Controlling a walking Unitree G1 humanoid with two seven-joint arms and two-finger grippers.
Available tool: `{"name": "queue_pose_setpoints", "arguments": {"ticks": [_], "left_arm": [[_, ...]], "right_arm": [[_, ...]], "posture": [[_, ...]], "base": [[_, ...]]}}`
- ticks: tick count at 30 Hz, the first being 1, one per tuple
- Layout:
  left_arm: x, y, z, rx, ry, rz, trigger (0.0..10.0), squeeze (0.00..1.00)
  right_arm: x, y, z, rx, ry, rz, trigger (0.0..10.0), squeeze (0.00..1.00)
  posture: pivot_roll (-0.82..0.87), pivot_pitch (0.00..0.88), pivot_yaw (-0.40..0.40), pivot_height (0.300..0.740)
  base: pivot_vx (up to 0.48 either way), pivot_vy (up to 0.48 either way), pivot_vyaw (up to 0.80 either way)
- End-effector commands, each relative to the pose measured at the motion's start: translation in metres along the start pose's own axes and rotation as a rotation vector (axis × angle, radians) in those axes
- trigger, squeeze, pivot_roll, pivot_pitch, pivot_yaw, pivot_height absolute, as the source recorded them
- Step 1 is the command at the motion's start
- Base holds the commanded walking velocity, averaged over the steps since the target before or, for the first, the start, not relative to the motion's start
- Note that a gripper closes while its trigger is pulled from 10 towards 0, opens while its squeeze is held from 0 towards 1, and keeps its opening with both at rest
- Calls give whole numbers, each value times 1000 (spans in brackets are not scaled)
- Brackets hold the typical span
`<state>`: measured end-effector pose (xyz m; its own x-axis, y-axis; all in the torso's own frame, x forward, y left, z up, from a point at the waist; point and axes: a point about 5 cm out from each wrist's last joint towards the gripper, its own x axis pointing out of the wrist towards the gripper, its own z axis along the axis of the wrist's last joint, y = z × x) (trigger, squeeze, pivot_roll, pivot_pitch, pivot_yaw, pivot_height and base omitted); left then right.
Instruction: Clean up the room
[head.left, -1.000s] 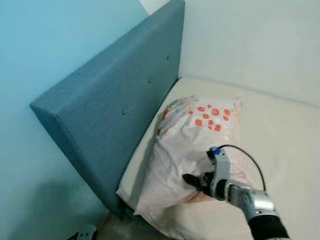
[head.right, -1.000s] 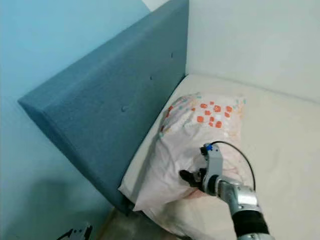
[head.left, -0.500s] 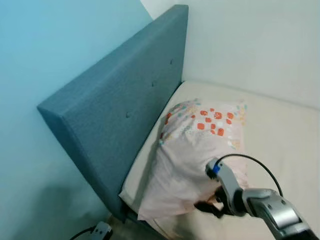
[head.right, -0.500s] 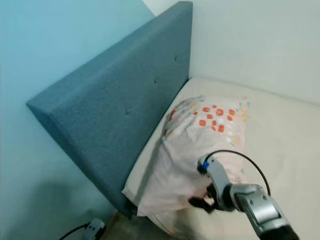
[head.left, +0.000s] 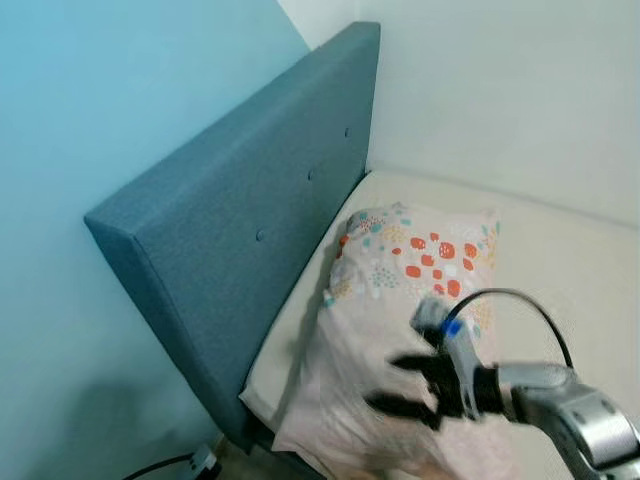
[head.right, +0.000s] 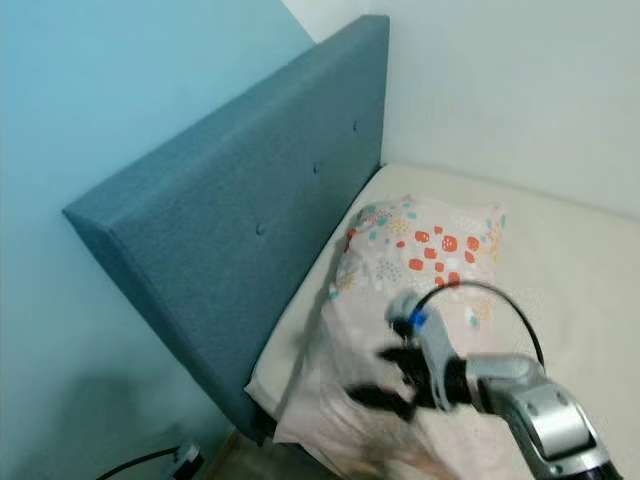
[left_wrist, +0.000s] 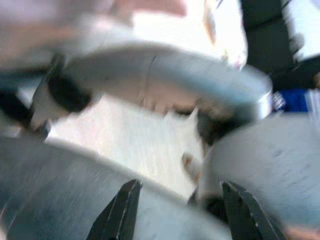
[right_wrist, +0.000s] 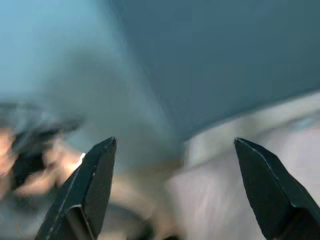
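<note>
1. Bed (head.left: 560, 250): a cream mattress set into the corner of the room, with a white wall behind it and a light blue wall on the robot's left.
2. Headboard (head.left: 250, 230): dark blue padded panel with buttons, standing along the left edge of the mattress and running back to the corner.
3. Pillow (head.left: 400, 300): pale pink with orange and teal spots at its far end. It lies on the mattress with its long side just beside the headboard. Its near end reaches the near left corner of the mattress.
4. Right arm: the silver forearm enters from the lower right of the head views and reaches leftward across the near half of the pillow. A black cable loops above the wrist, next to a small blue part.
5. Right gripper (head.left: 410, 385): blurred by motion in the head views. The two black fingers are spread apart, one above the other, over the near end of the pillow, with nothing between them. Whether the fingers touch the cloth cannot be told. In the right wrist view the two fingertips (right_wrist: 95, 185) stand wide apart, with the headboard, the blue wall and the pillow edge blurred beyond them.
6. Left gripper (left_wrist: 180, 210): in the left wrist view its two black fingertips are parted and hold nothing. Blurred silver robot parts lie beyond them.
7. Cable (head.right: 150, 460): a dark cable and a small grey part of the left arm show below the near corner of the headboard.
</note>
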<state>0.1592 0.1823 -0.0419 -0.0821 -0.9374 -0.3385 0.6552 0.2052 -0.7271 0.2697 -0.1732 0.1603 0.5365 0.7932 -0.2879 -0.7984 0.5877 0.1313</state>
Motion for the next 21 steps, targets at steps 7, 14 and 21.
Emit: {"name": "queue_pose_setpoints", "arguments": {"ticks": [7,14,21], "left_arm": [[-5,3,29,38,-179,26,10000,0],[-11,14,46,33,-323,188,10000,0],[-14,19,54,23,-409,296,10000,0]], "right_arm": [[-5,-54,-36,153,73,-438,10000,0],[-4,-60,-71,319,163,-572,10000,0],[-1,-60,-85,352,193,-598,10000,0]], "posture": [[-61,109,11,740],[-57,116,11,740],[-57,121,11,740]], "base": [[0,0,0],[0,0,-708],[0,0,-717]]}}
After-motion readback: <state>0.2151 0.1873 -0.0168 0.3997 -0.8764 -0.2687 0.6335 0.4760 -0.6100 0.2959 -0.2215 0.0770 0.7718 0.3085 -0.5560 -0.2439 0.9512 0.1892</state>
